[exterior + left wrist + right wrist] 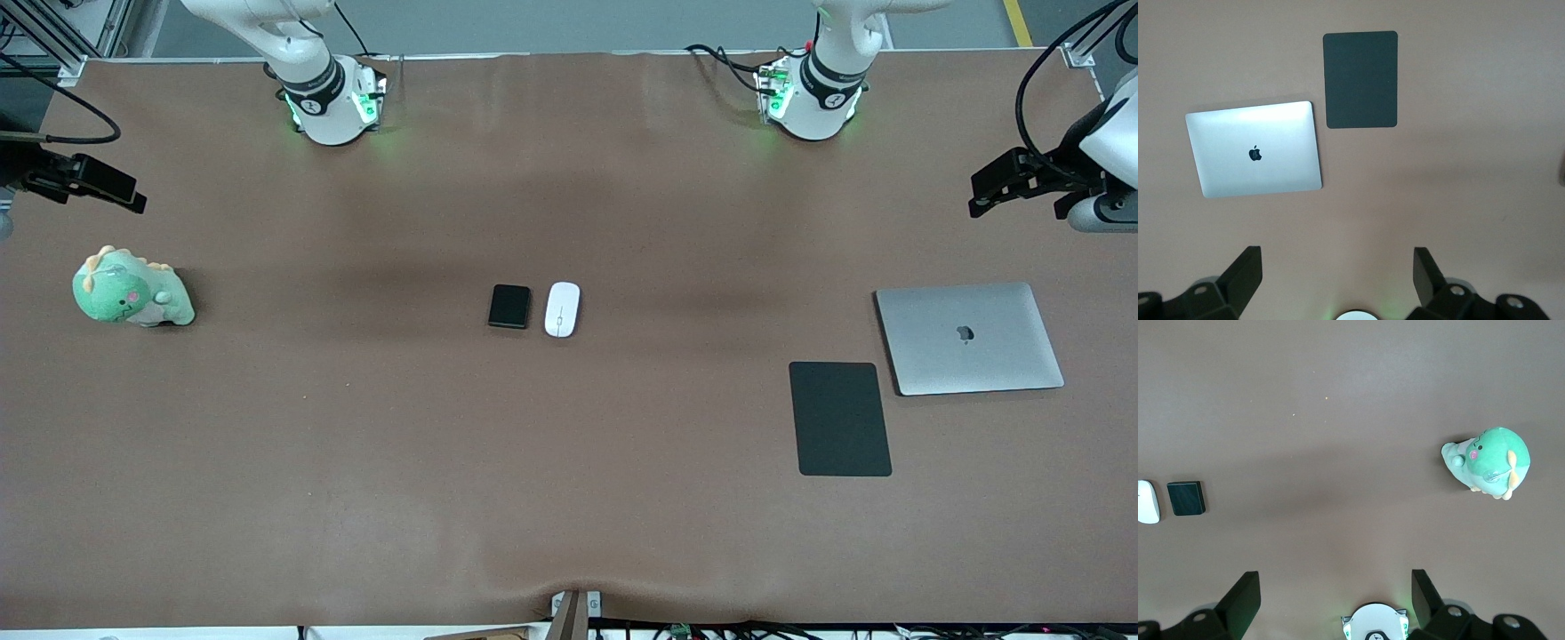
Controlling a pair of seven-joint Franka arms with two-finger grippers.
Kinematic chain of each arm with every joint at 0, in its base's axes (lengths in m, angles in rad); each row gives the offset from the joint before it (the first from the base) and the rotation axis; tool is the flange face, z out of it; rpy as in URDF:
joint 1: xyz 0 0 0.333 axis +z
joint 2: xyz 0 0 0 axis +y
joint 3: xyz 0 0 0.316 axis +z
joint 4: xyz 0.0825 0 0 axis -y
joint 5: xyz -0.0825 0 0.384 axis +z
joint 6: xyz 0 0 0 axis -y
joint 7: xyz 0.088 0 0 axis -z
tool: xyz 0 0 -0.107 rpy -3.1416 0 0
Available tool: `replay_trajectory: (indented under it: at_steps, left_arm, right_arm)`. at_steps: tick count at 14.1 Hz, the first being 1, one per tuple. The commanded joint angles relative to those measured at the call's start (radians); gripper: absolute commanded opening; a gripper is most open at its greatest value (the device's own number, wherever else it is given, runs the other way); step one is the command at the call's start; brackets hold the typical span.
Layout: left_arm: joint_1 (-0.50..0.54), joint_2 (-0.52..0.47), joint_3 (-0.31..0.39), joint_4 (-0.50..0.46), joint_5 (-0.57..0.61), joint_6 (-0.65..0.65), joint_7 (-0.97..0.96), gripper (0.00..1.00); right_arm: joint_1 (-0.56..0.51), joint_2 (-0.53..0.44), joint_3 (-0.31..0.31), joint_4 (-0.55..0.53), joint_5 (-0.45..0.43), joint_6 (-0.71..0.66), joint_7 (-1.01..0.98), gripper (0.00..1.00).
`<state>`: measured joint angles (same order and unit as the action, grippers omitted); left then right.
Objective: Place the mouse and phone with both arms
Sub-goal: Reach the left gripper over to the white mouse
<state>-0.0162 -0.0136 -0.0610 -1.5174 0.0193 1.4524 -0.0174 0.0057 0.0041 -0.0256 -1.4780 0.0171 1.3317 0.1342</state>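
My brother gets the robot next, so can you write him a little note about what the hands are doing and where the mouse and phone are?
Left hand: open, empty, up over the table's left-arm end near the laptop and the black mat.
Right hand: open, empty, up over the right-arm end near the green plush toy.
The mouse and the phone lie side by side, not touching, mid-table; the mouse is toward the left arm's end.
Done: nothing yet; neither is picked up.
Left: grasp and place both.
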Motion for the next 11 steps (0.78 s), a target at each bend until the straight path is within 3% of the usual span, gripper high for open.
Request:
replay_trajectory:
  at_steps: [1,8,11]
  left_arm:
    - [0.012,-0.003,-0.008,0.003,0.007,0.019,0.02,1.0]
    - [-0.021,0.046,-0.025,0.013,0.001,0.045,0.008,1.0]
    - [-0.022,0.108,-0.026,0.02,-0.074,0.043,0.007,1.0]
  right_arm:
    - [-0.001,-0.01,0.003,-0.008,-0.005,0.001,-0.01,1.0]
    - [0.0,-0.009,0.003,-0.008,-0.003,0.004,-0.01,1.0]
    - [-0.001,-0.003,0.003,-0.007,-0.003,0.004,-0.008,1.0]
